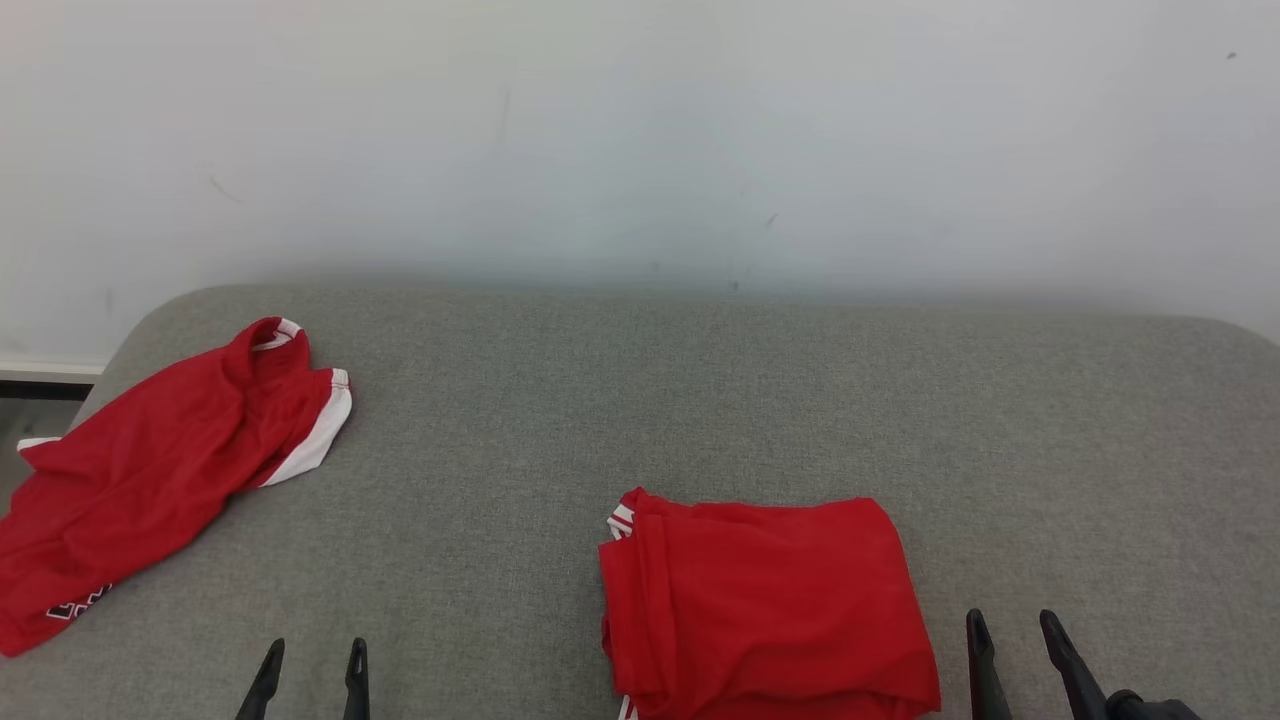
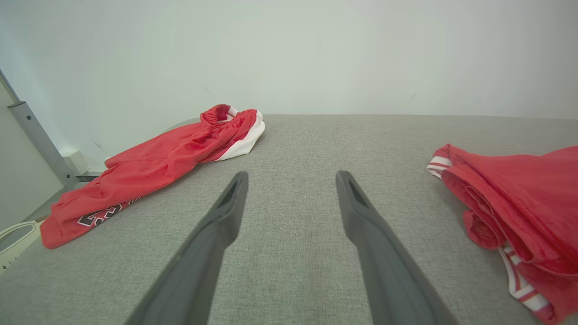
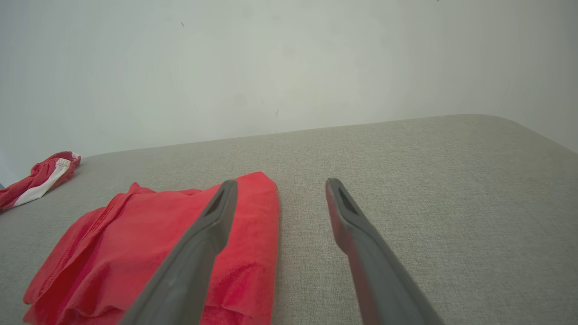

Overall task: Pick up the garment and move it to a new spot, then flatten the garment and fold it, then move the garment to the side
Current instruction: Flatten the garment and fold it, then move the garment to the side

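Folding done, I judge: folded garment [image 1: 765, 600] lies between my left claw [image 1: 316, 650] and right claw [image 1: 1012, 620], both wide and empty; sideways move not yet made.

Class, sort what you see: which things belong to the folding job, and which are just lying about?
Job: crumpled garment; folded garment; left hand; right hand; grey surface.
Lying about: metal post; white object, too cut off to name.

Folded garment [image 1: 765, 605] front centre, crumpled garment [image 1: 150, 470] far left
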